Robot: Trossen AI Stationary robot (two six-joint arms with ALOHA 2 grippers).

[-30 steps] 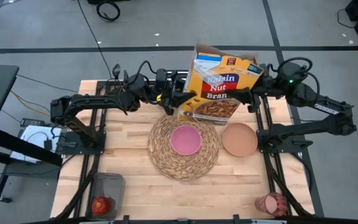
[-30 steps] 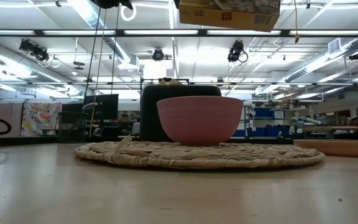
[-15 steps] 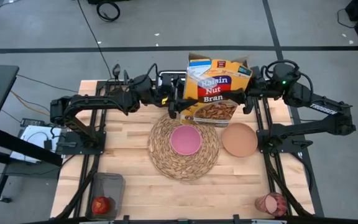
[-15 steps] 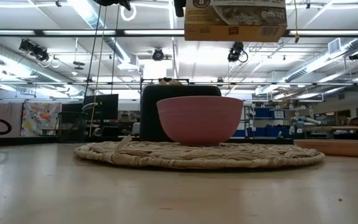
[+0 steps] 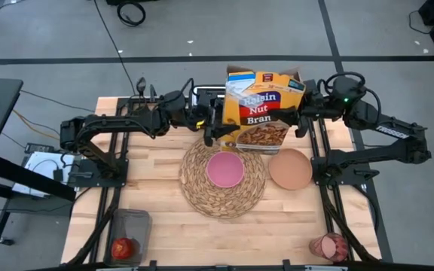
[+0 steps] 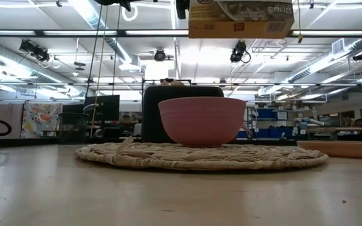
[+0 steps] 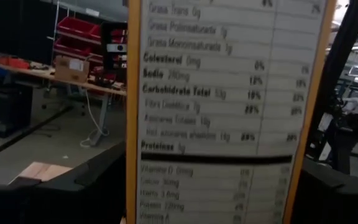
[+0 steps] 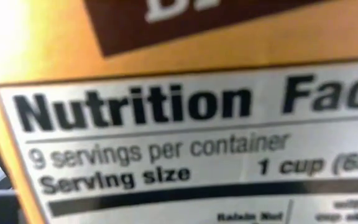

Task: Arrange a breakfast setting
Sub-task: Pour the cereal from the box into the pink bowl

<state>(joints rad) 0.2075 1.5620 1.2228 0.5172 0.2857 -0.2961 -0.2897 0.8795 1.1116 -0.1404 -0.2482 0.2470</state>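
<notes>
The yellow cereal box (image 5: 261,113) hangs in the air over the table's far middle, between both grippers; its bottom shows at the top of the low view (image 6: 241,17). My left gripper (image 5: 215,126) is on its left side, my right gripper (image 5: 301,114) on its right side. The small pink bowl (image 5: 224,168) stands on the woven straw placemat (image 5: 224,197). The salmon-brown plate (image 5: 290,168) lies right of the mat. The red apple (image 5: 124,247) is at the near left, the pink tumbler (image 5: 328,245) at the near right. The spoon is out of view. My left gripper comes level from the table's left at the box's narrow side panel (image 7: 216,112). One finger (image 7: 86,180) stands on each broad face, low on the box. The box is upright and lifted clear. My right gripper is on the box's right narrow side (image 8: 179,124), coming level from the right. The panel fills its wrist view and hides the place of contact.
The black toaster (image 6: 181,113) stands at the far edge, behind the bowl and under the box. The apple lies in a grey container (image 5: 130,226) at the near left corner. Bare wood lies in front of the mat.
The cereal box has turned from a tilt toward the right back to nearly upright and has shifted a little toward the table's left. Both grippers have gone with it, my right one toward the left.
</notes>
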